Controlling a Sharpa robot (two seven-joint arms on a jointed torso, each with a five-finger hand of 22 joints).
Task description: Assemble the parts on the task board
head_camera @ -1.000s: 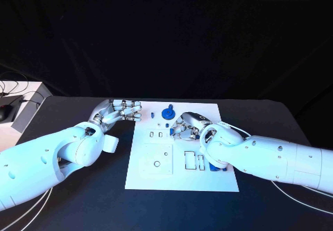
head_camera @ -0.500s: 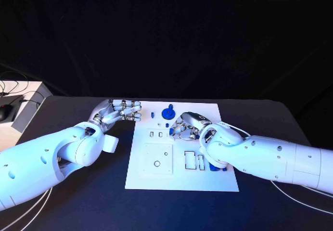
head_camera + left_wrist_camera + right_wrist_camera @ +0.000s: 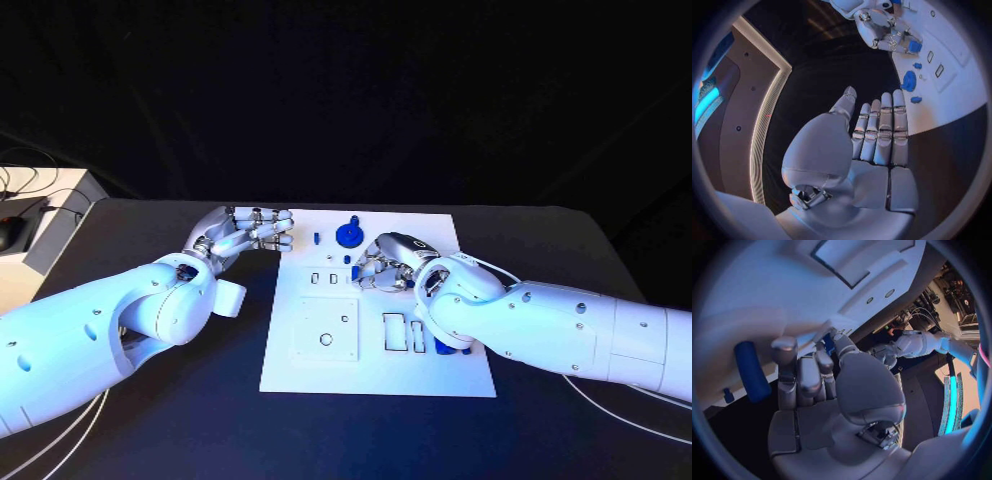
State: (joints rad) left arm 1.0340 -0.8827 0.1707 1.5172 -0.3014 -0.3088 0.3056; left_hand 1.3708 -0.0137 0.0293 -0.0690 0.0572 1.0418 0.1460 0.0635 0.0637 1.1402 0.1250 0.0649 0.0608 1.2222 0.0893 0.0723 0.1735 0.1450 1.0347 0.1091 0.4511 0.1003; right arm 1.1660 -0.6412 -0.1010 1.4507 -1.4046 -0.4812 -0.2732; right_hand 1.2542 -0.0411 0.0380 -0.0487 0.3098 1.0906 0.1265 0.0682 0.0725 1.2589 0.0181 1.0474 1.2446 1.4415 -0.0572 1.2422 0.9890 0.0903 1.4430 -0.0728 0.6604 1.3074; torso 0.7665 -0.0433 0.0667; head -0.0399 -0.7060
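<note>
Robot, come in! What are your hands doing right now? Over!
Left hand open, off the board's left edge, holding nothing. Right hand over the board, pinching a small blue part. Nothing in the way.

The white task board (image 3: 378, 370) lies flat mid-table. Near its far edge stand a round blue part (image 3: 348, 237) and a small blue piece (image 3: 315, 240) (toward the far-left corner); another blue part (image 3: 446, 345) sits by the right edge.

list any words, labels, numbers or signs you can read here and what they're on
None can be read.
The task board bears cut-outs and holes but no legible print.
The blue parts, the left hand and the right hand show no text.
</note>
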